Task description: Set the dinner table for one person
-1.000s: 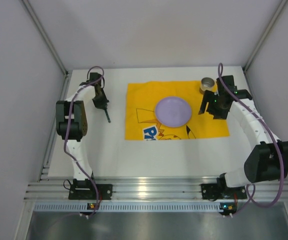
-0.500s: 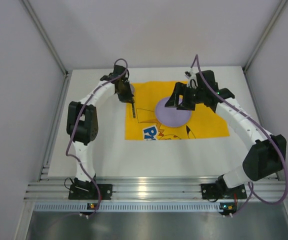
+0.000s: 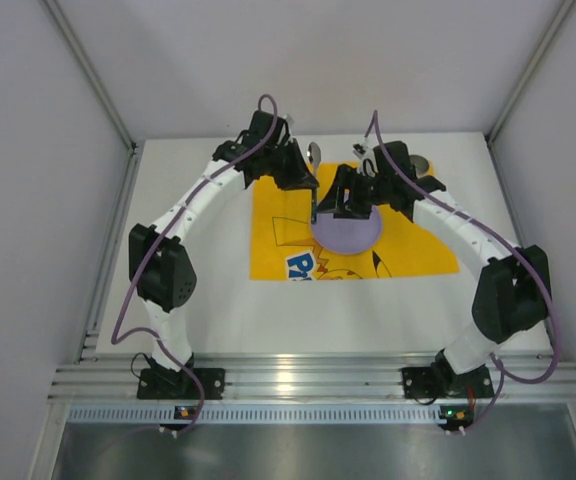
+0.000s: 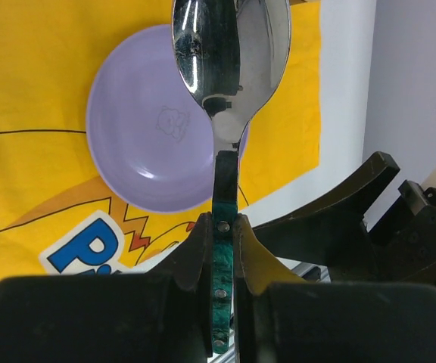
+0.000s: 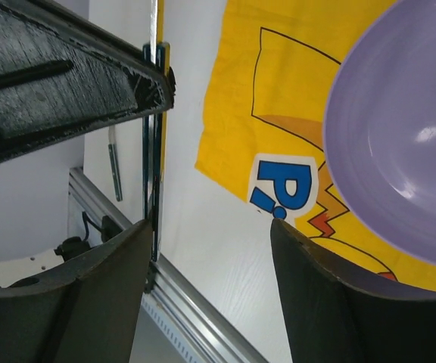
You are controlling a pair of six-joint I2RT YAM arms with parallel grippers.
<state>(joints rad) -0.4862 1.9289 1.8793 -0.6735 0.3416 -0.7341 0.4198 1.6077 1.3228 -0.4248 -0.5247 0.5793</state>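
Top: both arms arc in from 6 o'clock, elbows out, wrists close together at the 12 o'clock side of the white tabletop (image 3: 208,300). Left claw (image 3: 306,188) is at the plate's (image 3: 353,232) 10 o'clock, right claw (image 3: 353,208) over its 12 o'clock rim.
Left wrist: claw clamped on the spoon (image 4: 229,45) handle.
Right wrist: claw spread wide; plate at 3 o'clock on the yellow cloth (image 5: 233,91).

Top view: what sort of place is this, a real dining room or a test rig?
Probably a lab test cell: plain white panels wall in the table, two arms are bolted to an aluminium rail, and the cloth and plate look like a staged setting.
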